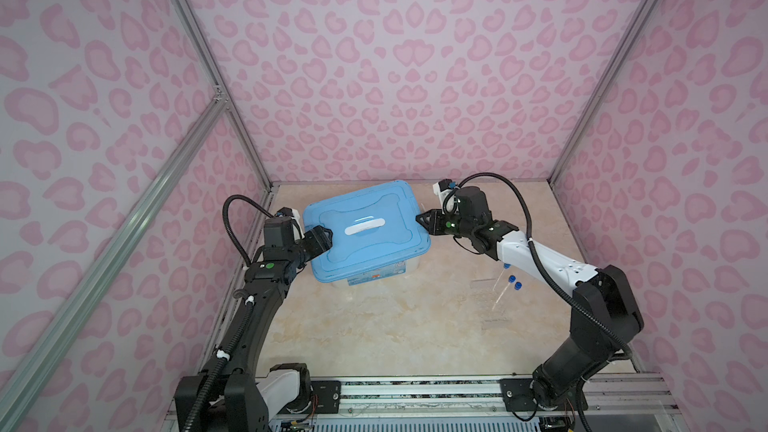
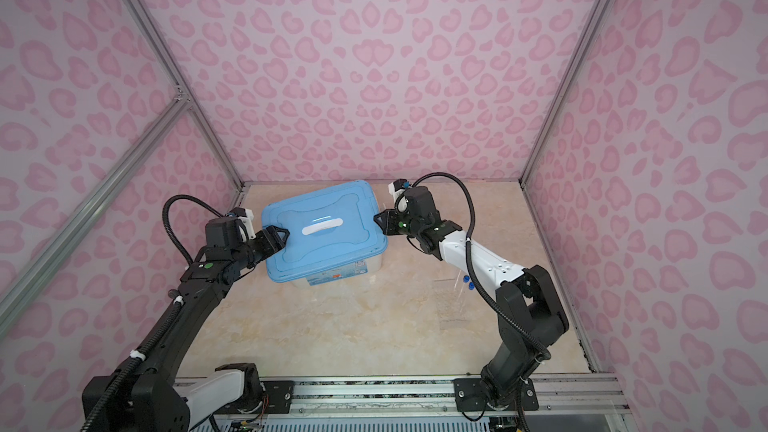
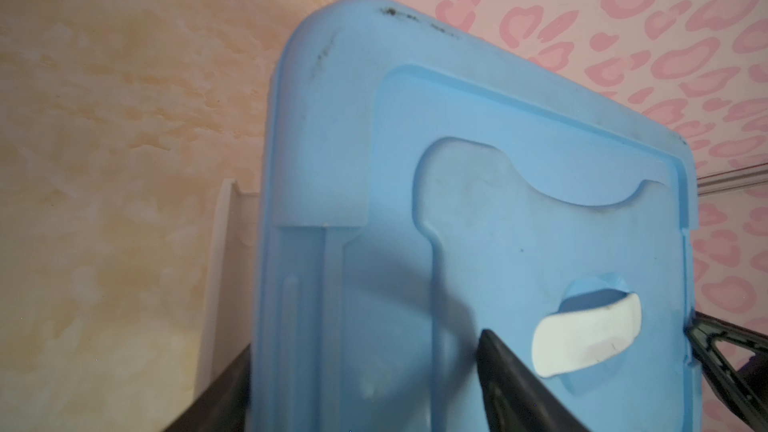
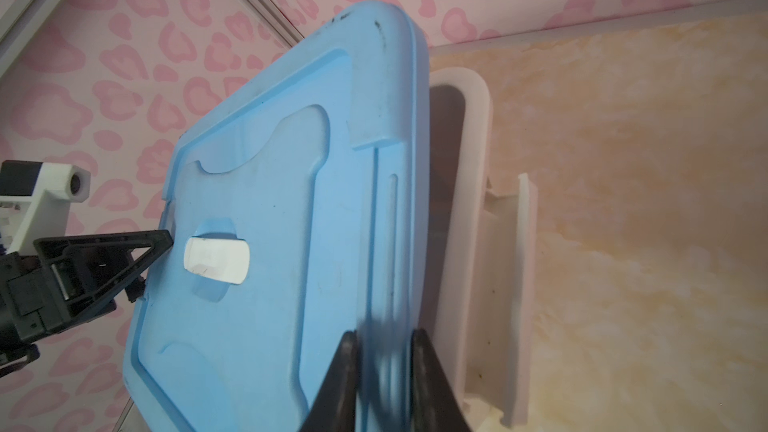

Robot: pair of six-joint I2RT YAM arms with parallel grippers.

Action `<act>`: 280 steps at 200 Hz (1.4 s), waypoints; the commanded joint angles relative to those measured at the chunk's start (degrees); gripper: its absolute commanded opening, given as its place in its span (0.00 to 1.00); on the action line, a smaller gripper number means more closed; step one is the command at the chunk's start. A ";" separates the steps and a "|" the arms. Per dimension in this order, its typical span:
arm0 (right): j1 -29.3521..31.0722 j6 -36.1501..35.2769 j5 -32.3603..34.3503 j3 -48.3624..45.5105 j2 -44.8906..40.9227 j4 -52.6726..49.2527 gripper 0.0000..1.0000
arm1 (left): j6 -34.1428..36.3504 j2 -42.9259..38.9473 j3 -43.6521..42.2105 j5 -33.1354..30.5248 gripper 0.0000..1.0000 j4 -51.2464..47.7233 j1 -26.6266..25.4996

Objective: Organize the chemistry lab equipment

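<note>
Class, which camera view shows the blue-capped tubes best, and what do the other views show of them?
A top view: the blue-capped tubes lie on the table near the right arm, caps plain, clear bodies faint. The top left view shows them better; in the top right the arm partly hides them. Neither wrist view shows them; the blue lid fills much of both.

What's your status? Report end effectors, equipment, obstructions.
Right end effector clamped on blue lid edge. Left end effector straddles opposite edge, grip unclear. Blue-capped tubes loose on table. Lid covers bin.
</note>
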 commanded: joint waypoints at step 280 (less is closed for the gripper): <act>2.41 -4.13 11.13 10.58 6.78 -22.03 0.29 | 3.14 5.03 4.77 -3.36 0.59 -2.78 0.09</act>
